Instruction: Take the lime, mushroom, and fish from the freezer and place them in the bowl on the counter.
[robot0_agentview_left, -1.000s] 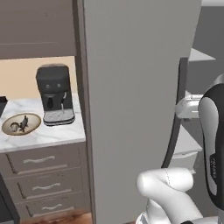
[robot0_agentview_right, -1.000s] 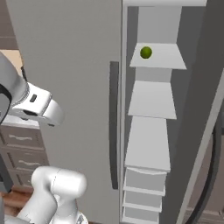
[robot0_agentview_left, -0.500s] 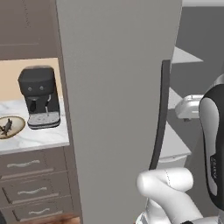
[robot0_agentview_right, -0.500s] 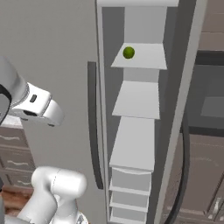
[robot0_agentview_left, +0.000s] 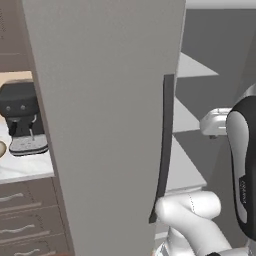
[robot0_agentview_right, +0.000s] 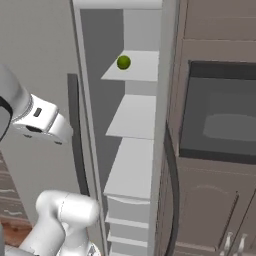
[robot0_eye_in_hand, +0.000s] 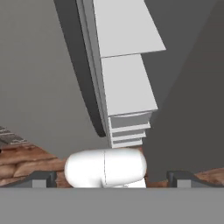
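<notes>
The freezer's broad grey left door (robot0_agentview_left: 105, 115) stands shut, its long dark handle (robot0_agentview_left: 165, 150) facing me. Inside, pale shelves (robot0_agentview_right: 132, 120) step downward, and a small green lime (robot0_agentview_right: 123, 62) rests on the upper shelf. Mushroom and fish are out of view. My gripper (robot0_eye_in_hand: 111, 178) is open and holds nothing; it looks down along the door at the lower shelves and drawers (robot0_eye_in_hand: 129, 131). The hand (robot0_agentview_right: 42, 120) hangs in front of the door, left of and below the lime. A sliver of the bowl's tan rim (robot0_agentview_left: 1, 148) shows on the marble counter (robot0_agentview_left: 25, 167).
A black coffee machine (robot0_agentview_left: 22, 117) stands on the counter over brown drawers (robot0_agentview_left: 25, 220). Right of the freezer is a dark built-in oven (robot0_agentview_right: 220, 120) set in brown cabinets. A curved dark handle (robot0_agentview_right: 172, 190) runs along the freezer's right edge.
The whole picture has shifted left in both base views, so the camera has moved right. The arm keeps the same pose. The lime lies still on its shelf.
</notes>
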